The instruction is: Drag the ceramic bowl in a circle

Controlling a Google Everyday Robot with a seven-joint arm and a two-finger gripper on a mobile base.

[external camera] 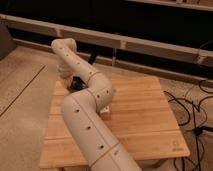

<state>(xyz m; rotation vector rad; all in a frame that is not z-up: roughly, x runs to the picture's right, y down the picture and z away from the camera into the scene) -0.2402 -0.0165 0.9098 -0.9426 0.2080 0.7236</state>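
wooden table (145,115), black cables (192,112), speckled floor (22,100)
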